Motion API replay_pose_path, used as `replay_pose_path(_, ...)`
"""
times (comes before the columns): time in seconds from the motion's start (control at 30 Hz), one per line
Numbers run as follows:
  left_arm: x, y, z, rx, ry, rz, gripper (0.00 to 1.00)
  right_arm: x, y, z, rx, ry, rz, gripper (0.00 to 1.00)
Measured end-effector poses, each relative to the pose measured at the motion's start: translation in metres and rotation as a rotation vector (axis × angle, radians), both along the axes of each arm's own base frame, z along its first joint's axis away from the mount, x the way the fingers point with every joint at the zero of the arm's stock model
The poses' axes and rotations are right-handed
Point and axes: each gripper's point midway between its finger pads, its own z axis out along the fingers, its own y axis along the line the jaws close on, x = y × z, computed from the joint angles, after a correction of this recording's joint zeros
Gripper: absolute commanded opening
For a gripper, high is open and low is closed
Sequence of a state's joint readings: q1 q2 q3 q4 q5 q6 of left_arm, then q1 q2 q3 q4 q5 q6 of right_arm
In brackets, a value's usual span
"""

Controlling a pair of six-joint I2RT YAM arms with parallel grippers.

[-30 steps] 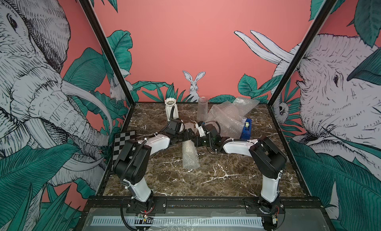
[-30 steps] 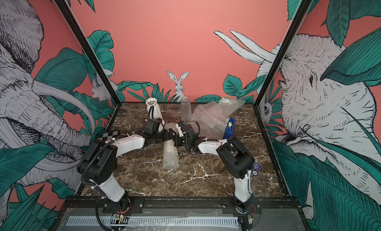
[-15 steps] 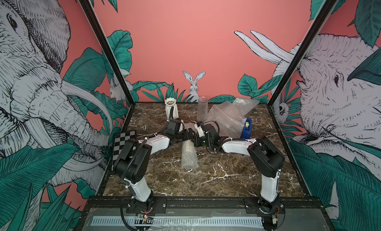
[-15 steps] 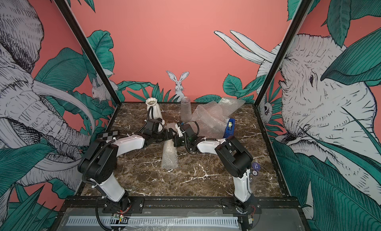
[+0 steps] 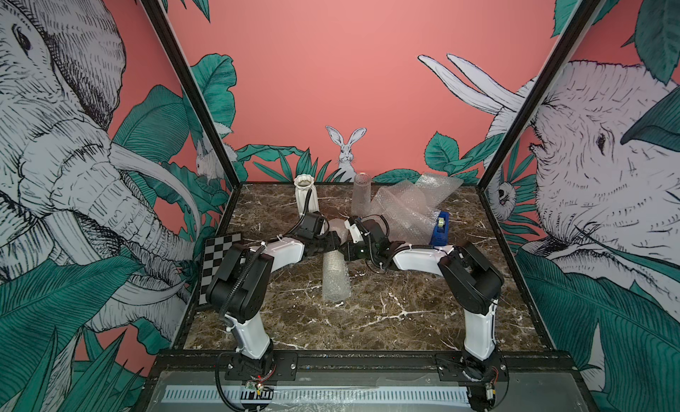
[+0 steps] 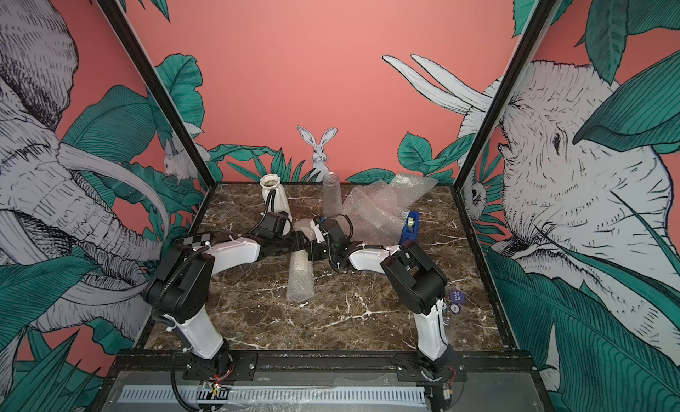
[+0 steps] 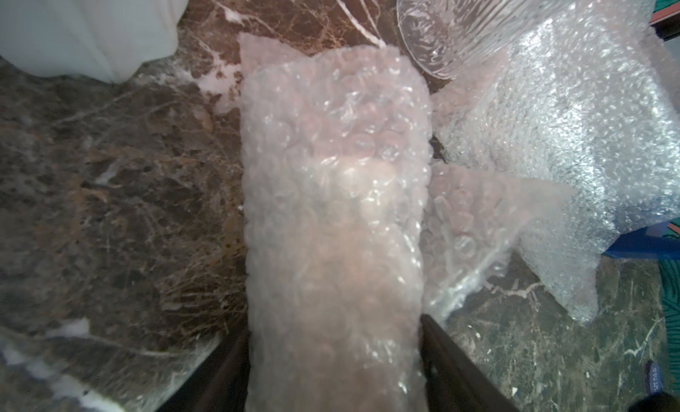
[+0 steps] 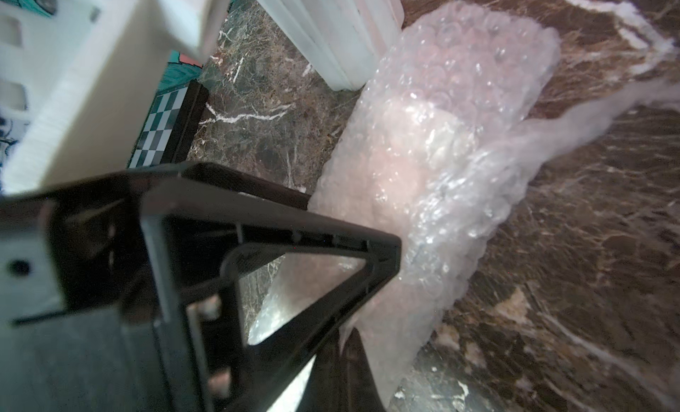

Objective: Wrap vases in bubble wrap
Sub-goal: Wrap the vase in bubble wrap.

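Just changed: the left gripper [image 7: 333, 329], jaws wide a sec ago, has come in on the wrapped vase [image 5: 335, 277]. In the left wrist view both fingers [image 7: 438, 340] now press the roll's sides, so it's gripped. The roll's near end has slid a touch toward the L side of the table [image 5: 386, 318]. The right gripper [image 8: 371, 292] is still clenched at the roll's far end. Can't tell if a fold of wrap is caught btwn its jaws. My read: vase no. 1 is basically wrapped, and L is taking hold so the roll won't spring open, w/ taping or setting aside likely next. Two vases are still bare, so approx a third done. Containers, near to far: the roll lies flat mid-table, near end free, far end under both grippers. A pale body shows thru the bubbles in the left wrist view, so a vase is inside. Behind it on the R side is the loose bubble wrap [image 5: 415, 204], a crumpled heap, w/ the blue tape dispenser [image 5: 440, 230] just beside it. At the back edge the white vase [image 5: 298, 195] stands upright, mouth open, nothing visible in it. The glass vase [image 5: 360, 195] is upright too, see-thru, looks empty, and touches the heap's edge.
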State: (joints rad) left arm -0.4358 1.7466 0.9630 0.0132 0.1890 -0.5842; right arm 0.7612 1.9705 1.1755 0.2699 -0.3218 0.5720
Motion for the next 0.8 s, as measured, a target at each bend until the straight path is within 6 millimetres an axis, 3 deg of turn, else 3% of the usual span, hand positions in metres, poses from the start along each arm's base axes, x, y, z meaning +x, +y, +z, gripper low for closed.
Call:
replay_pose_path(0.2,0.001,0.001,-0.001,0.002,0.001,0.010,0.62,0.001,-0.004,-0.003,-0.027,-0.013,-0.012,0.29)
replay_pose_path(0.6,0.002,0.001,0.000,0.004,-0.005,0.013,0.59,0.001,-0.021,0.024,0.033,-0.058,-0.054,0.31)
replay_pose_path(0.8,0.002,0.001,0.000,0.003,-0.005,0.012,0.59,0.007,-0.046,0.024,0.007,-0.051,-0.121,0.36)
